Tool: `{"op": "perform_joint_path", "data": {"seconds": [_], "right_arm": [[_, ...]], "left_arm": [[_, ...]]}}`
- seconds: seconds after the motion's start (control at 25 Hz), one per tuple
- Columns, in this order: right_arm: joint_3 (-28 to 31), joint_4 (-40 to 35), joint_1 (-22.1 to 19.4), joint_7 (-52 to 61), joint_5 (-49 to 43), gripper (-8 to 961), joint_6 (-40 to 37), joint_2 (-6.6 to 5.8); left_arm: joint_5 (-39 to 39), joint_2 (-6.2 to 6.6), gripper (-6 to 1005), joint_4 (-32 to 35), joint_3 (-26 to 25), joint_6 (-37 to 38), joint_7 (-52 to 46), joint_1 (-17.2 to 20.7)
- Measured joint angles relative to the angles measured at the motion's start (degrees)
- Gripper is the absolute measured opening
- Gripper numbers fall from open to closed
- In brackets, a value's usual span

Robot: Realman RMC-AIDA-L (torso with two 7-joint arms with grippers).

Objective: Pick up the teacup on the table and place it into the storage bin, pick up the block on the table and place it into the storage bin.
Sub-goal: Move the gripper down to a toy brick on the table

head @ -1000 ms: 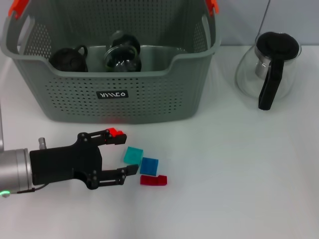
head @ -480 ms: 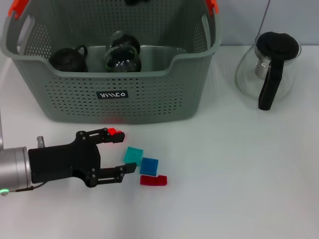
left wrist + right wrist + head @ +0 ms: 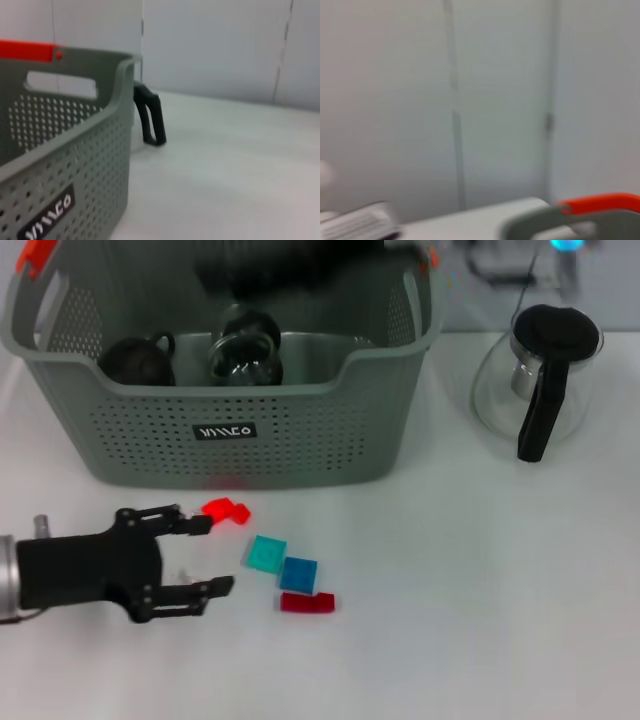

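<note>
Your left pincer (image 3: pixel 205 555) lies low over the white bench (image 3: pixel 480 580), near left of the blocks, fingers apart and empty; the right pincer cannot be made out, only a dark blur above the far rim. The large grey-green perforated storage bin (image 3: pixel 300 440) at far left already holds two dark rounded vessels (image 3: pixel 140 358), one probably the teacup, so judge the block step in hand. Next, you'd close on the small red block (image 3: pixel 226 509) just right of the fingertips, or the teal square block (image 3: pixel 266 553), then lift over the near wall.
</note>
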Motion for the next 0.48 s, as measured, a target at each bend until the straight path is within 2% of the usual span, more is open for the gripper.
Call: {"op": "perform_joint_path", "data": {"seconds": [0.2,0.48], "right_arm": [[0.18,-0.69,-8.93,-5.61,5.36,944,-8.95,-0.06],[-5.54,-0.12,-17.29,-6.87,4.31,945,-13.25,-0.02]], "left_arm": [[4.45,0.03,756,7.31,1.33,2.86,-0.86,0.1],[8.96,-0.57,756,13.08,8.41,0.88,-0.88,-1.3]]}}
